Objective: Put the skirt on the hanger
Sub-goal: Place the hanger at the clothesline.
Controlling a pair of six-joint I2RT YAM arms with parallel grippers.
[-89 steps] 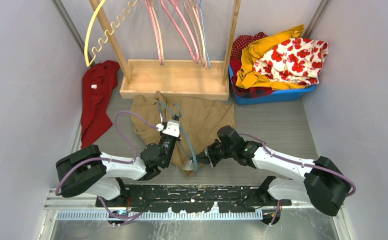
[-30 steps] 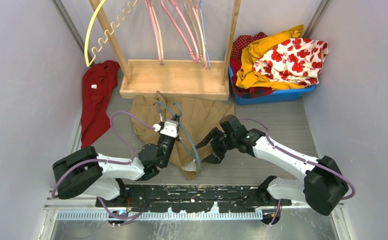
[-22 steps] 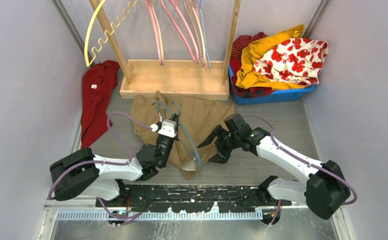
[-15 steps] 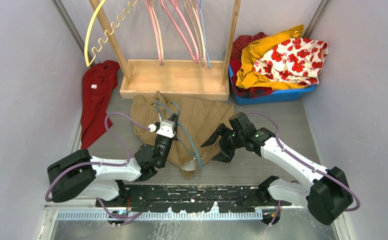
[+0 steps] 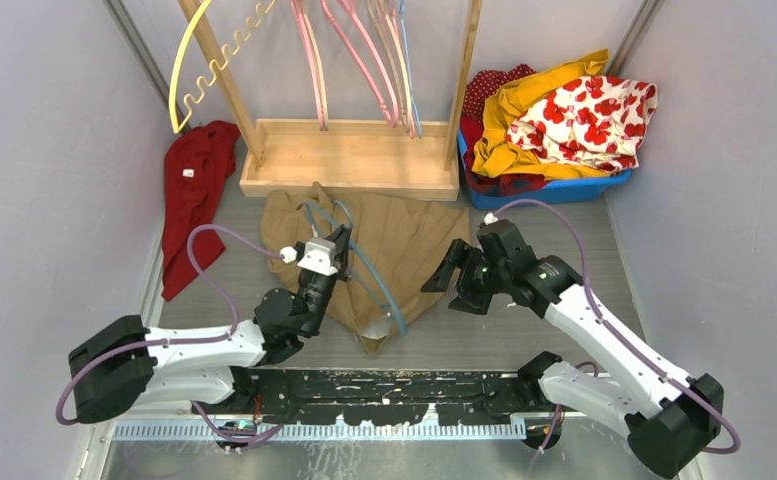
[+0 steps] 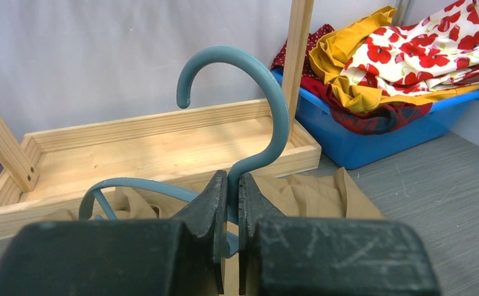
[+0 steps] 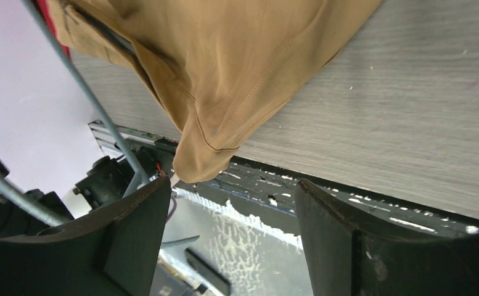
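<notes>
One tan skirt (image 5: 414,240) lies crumpled beneath the teal hanger (image 6: 279,114).

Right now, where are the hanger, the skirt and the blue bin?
hanger (image 6: 227,55), left wrist view, top of its hook.
skirt (image 5: 409,235), top view, right half of the cloth.
blue bin (image 5: 564,191), top view, its front wall.

Tan skirt (image 5: 416,235) beneath teal hanger (image 6: 280,114)

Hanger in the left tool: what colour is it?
The hanger is dusty teal; it shows best in the left wrist view.
</notes>
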